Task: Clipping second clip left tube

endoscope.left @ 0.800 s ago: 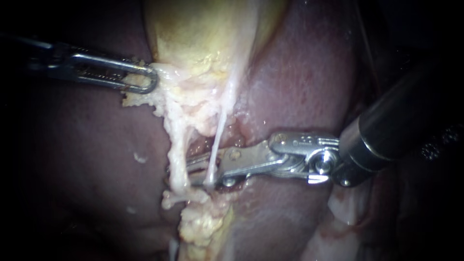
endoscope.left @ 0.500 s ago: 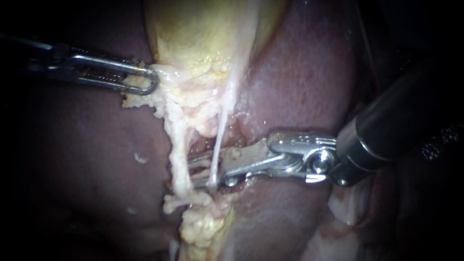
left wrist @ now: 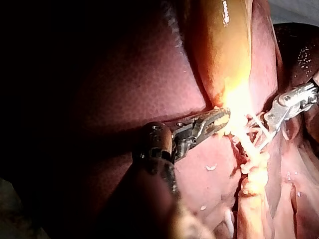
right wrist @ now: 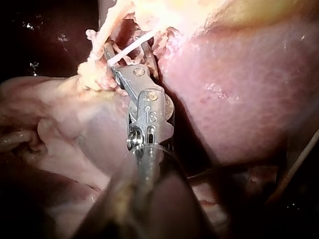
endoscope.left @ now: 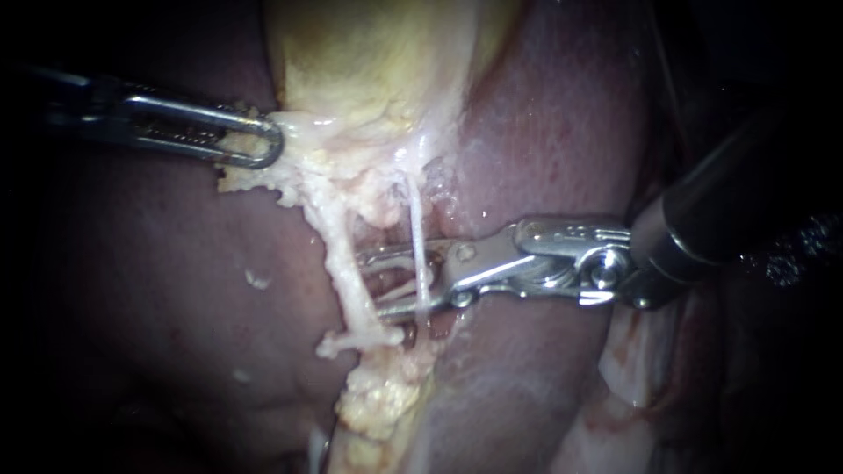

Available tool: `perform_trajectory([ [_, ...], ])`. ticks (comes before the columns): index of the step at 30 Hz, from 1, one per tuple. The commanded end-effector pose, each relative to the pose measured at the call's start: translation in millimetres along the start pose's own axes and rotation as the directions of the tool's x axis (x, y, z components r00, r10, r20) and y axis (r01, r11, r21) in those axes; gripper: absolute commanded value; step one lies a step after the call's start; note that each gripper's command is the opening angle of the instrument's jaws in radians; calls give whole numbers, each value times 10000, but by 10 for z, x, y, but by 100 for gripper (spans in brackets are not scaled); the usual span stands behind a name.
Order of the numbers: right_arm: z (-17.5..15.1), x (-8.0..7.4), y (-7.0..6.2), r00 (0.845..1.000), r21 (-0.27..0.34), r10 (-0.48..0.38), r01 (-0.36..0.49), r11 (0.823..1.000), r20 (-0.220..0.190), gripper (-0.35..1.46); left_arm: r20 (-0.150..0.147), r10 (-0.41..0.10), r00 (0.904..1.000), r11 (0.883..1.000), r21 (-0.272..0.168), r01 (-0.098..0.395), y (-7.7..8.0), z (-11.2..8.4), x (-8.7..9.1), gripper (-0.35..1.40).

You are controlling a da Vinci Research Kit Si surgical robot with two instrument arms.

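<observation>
While the left instrument (endoscope.left: 270, 145)'s claw pinches gallbladder (endoscope.left: 369, 70) tissue, the right instrument (endoscope.left: 376, 285)'s claw stands spread, its tips reaching the pale left tube (endoscope.left: 344, 268).

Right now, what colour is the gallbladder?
Yellowish-tan gallbladder, clearest in the endoscope view.

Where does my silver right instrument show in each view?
Endoscope: silver right instrument enters from the right, passing behind the thin white tube.
Left wrist: right instrument lies ahead of the dark-shafted left instrument.
Right wrist: right instrument passes behind that tube.
Landmark: lumpy pale-yellow tissue clump beside it.
</observation>
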Motion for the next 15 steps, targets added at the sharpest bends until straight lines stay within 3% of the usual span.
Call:
perform_trajectory([
  [1, -8, 2, 0, 10000, -43, 28, -28, 10000, -8, 35, 7, -4, 10000, 10000, -16, 4, 0, -1, 0, -35],
  [7, -49, 12, 3, 9999, -86, 135, -135, 9999, -73, 34, 12, -3, 10000, 10000, -23, 3, 0, -2, 0, -35],
  [15, -87, 15, -2, 9998, 64, 197, -197, 9998, -75, 34, 17, 0, 10000, 10000, -30, 1, -1, -3, 0, -35],
])
